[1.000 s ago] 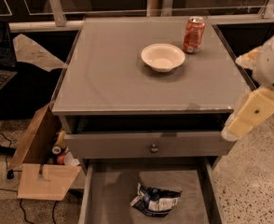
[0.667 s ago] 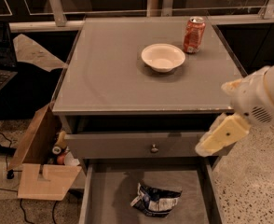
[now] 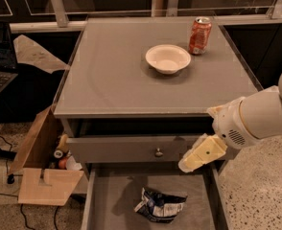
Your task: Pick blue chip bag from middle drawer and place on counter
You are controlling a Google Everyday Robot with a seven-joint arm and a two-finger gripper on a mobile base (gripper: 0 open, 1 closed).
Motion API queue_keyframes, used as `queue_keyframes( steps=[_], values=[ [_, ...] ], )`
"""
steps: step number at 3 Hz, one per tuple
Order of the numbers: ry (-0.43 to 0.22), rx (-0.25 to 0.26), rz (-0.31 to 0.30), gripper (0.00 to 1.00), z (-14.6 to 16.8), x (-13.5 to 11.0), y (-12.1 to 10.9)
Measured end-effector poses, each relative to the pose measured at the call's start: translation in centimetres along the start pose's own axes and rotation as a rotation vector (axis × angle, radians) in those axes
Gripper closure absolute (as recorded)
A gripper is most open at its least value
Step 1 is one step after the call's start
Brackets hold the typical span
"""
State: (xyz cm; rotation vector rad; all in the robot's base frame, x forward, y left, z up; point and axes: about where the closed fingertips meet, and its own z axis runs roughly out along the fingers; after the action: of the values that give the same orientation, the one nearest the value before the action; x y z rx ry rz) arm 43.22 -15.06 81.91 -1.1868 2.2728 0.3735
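The blue chip bag (image 3: 161, 204) lies crumpled on the floor of the open middle drawer (image 3: 113, 200), near its centre right. My gripper (image 3: 190, 164) hangs at the drawer's right side, in front of the upper drawer's front panel, above and to the right of the bag and apart from it. It holds nothing that I can see. My white arm (image 3: 261, 116) reaches in from the right edge. The counter (image 3: 107, 80) is the grey cabinet top above both drawers.
A white bowl (image 3: 168, 58) and an orange-red soda can (image 3: 200, 35) stand at the counter's back right. The upper drawer with a round knob (image 3: 158, 152) is pulled out slightly. A cardboard box (image 3: 40, 174) with small items stands on the floor at the left.
My arm and gripper have moved down and to the left, from beside the counter's right edge to the front of the upper drawer. The bag has not moved.
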Motion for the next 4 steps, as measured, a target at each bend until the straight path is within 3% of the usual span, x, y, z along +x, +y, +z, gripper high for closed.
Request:
queue_keyframes(
  steps=[1,2,3,4],
  values=[
    [0.0,0.0,0.0,0.0,0.0,0.0,0.0],
    [0.007,-0.073,0.008,0.0,2.0,1.3,1.6],
    [0.041,-0.117,0.072,0.0,5.6,5.0,3.8],
    [0.13,-0.114,0.152,0.0,10.1,10.7,5.9]
  ],
)
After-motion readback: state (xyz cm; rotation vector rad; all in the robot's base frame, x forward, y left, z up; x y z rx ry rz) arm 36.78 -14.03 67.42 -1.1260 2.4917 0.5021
